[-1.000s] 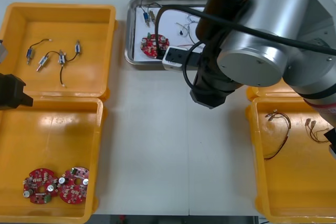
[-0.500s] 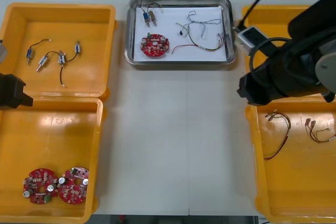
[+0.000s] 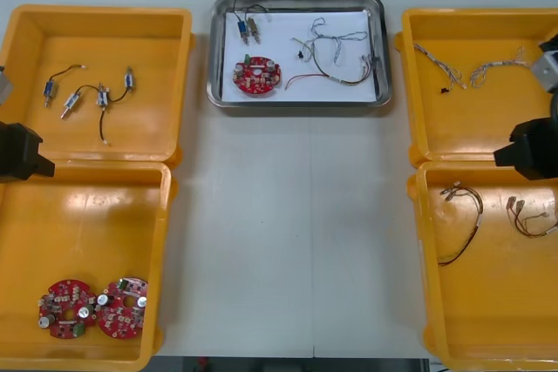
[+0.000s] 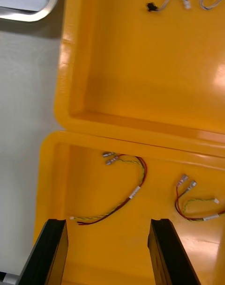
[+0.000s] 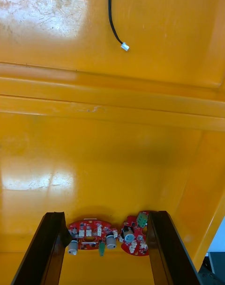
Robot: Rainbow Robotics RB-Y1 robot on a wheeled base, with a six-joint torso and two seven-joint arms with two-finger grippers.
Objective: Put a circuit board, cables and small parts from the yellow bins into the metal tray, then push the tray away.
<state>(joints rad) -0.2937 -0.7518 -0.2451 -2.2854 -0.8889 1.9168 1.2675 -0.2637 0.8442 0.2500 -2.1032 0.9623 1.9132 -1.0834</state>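
The metal tray stands at the table's far middle, white inside. It holds a round red circuit board, red and yellow and pale twisted cables, and small metal parts. My right gripper is open with nothing between its fingers, above the near right bin's red and yellow cables. The right arm sits at the right edge, between the two right bins. My left gripper is open over the near left bin, beyond the two red boards, at its far edge. The left arm is parked at the left edge.
The far left bin holds small metal parts on black cables. Two boards lie in the near left bin. Twisted cables lie in the far right bin, red and yellow cables in the near right bin. Bare table lies between the bins.
My right arm has swung from over the tray out to the right edge, uncovering the tray and the right bins. The left arm has not moved.
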